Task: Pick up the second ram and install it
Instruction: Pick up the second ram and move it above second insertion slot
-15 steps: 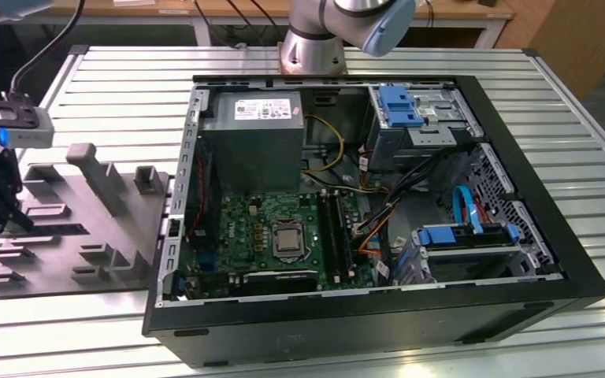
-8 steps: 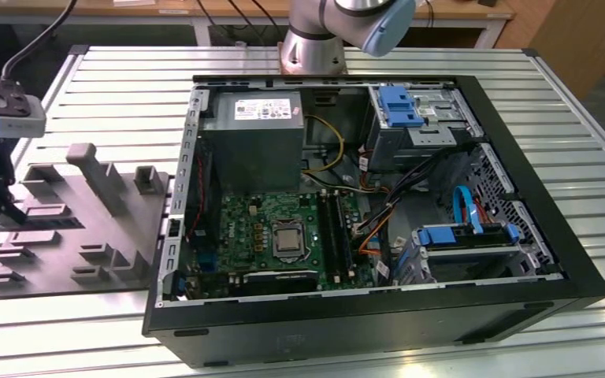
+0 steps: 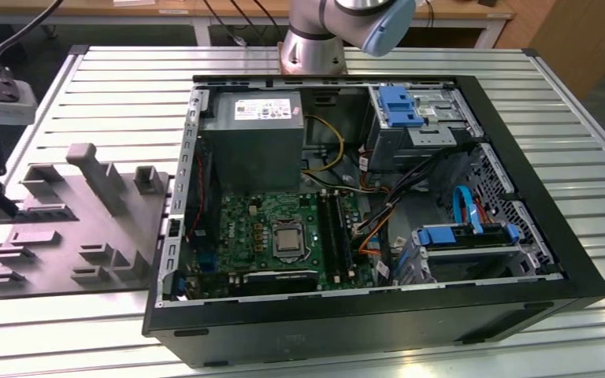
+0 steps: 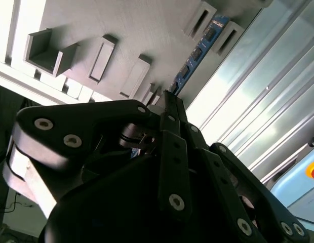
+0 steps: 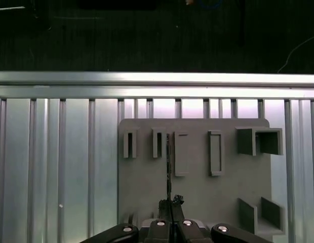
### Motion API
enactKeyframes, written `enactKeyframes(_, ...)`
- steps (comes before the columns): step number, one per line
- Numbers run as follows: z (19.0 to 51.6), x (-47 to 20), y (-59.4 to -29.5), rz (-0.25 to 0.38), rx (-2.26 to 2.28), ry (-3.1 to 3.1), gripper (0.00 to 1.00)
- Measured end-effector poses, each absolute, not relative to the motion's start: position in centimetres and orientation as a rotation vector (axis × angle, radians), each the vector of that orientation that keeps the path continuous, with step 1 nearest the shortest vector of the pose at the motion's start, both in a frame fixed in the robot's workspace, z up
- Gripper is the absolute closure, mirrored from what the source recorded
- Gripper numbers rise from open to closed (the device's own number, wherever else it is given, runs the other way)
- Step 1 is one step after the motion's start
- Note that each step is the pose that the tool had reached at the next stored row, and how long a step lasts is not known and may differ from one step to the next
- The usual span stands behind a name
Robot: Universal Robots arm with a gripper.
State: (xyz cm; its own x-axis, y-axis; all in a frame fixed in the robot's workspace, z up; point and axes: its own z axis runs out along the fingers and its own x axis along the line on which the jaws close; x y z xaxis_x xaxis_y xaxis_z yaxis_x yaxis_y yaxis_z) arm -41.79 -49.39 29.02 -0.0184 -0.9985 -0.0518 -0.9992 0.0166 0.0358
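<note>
Held in the air above the grey moulded holder plate [image 5: 202, 197], the thin dark-blue circuit-board ram stick [image 4: 200, 50] runs ahead from the black fingers [image 4: 173, 126], which are narrow, pinching its near end. I judge it light, stiff, fragile: best held gently by flat faces.

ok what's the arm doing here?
The arm's gripper is at the grey holder plate beside the open PC case. It looks closed on one end of the second ram. The stick is held above the plate, not yet in the case.
</note>
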Motion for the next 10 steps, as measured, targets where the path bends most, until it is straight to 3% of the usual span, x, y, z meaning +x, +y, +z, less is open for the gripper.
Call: enactKeyframes(10, 31.0, -41.8, -49.4, 0.105, -2.189, 2.227, 0.89)
